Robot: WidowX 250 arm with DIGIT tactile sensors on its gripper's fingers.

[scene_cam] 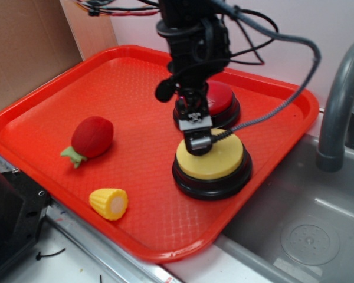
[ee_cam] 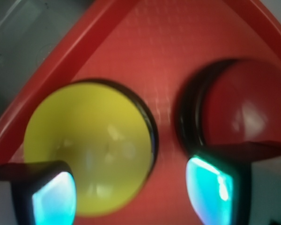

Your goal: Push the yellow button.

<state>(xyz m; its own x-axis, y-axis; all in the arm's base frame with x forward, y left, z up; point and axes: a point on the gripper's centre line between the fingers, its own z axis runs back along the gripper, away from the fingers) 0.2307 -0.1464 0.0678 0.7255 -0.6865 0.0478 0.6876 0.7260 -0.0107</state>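
The yellow button (scene_cam: pixel 215 158) has a pale yellow dome on a black ring base and stands on the red tray (scene_cam: pixel 135 88) near its right front. In the wrist view the yellow button (ee_cam: pixel 91 145) fills the lower left. My gripper (scene_cam: pixel 194 131) hangs straight down over the button's back left edge, between it and the red button (scene_cam: pixel 221 100). In the wrist view the gripper (ee_cam: pixel 131 197) is open and empty. One fingertip (ee_cam: pixel 51 197) is over the yellow dome and the other is by the red button (ee_cam: pixel 248 108). I cannot tell whether it touches the dome.
A red plush strawberry (scene_cam: pixel 91 137) and a small yellow toy corn piece (scene_cam: pixel 109 203) lie on the tray's left front. A grey sink basin (scene_cam: pixel 307 224) and faucet (scene_cam: pixel 336 106) are to the right. Cardboard stands at the back left.
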